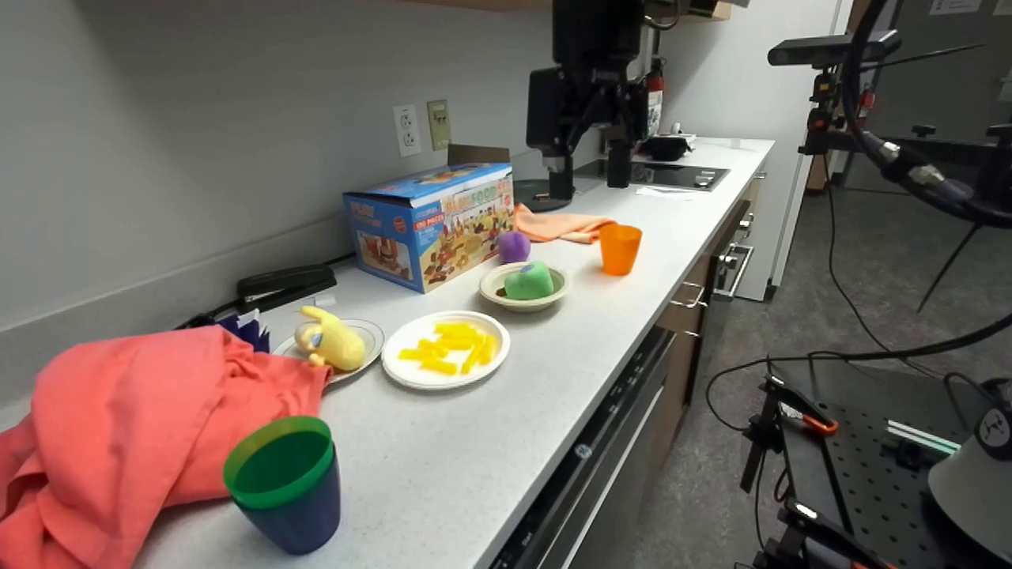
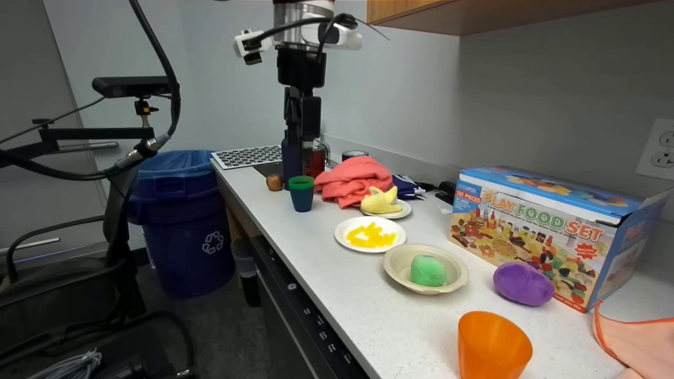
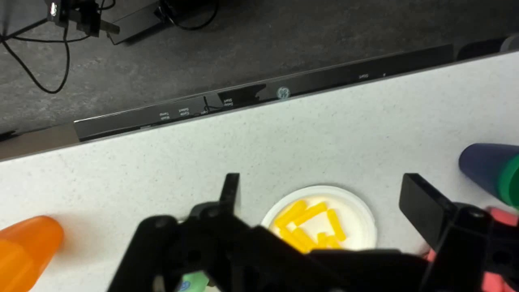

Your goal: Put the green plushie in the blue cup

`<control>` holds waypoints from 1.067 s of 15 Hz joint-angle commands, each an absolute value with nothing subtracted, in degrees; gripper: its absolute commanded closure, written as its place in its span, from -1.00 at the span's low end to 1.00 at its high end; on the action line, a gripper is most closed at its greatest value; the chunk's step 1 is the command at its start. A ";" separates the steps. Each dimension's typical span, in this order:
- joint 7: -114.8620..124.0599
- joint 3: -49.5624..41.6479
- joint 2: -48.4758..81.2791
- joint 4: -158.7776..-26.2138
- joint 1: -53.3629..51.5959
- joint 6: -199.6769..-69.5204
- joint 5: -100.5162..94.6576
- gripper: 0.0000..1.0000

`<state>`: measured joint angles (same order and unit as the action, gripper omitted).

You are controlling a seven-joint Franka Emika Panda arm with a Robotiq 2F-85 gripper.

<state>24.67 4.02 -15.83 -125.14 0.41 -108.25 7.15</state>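
Note:
The green plushie (image 1: 531, 281) lies in a beige bowl (image 1: 556, 297) on the counter. It also shows in an exterior view (image 2: 428, 271) and, partly hidden by the gripper, in the wrist view (image 3: 194, 282). The dark blue cup (image 1: 299, 518) stands upright near the pink cloth, with a green cup (image 1: 278, 462) nested in it. The blue cup also shows in an exterior view (image 2: 302, 202) and at the right edge of the wrist view (image 3: 482, 162). My gripper (image 3: 321, 178) is open and empty, pointing down high above the counter, apart from plushie and cup; it shows in both exterior views (image 1: 590, 180).
A white plate (image 1: 427, 381) with yellow sticks lies between bowl and cup. A yellow plushie (image 1: 338, 344) sits on another plate by the pink cloth (image 1: 142, 419). An orange cup (image 2: 492, 347), purple plushie (image 2: 523, 284) and play food box (image 2: 532, 231) surround the bowl.

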 commanded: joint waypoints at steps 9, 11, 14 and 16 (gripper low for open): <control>28.49 3.27 -14.38 -127.44 3.32 -115.43 -0.38 -1.00; 29.01 3.52 -14.17 -127.89 3.43 -116.60 -1.30 -1.00; 31.88 3.49 -11.45 -128.19 4.46 -119.22 -3.61 -1.00; 33.91 2.64 -10.55 -129.04 5.47 -121.00 -6.30 -1.00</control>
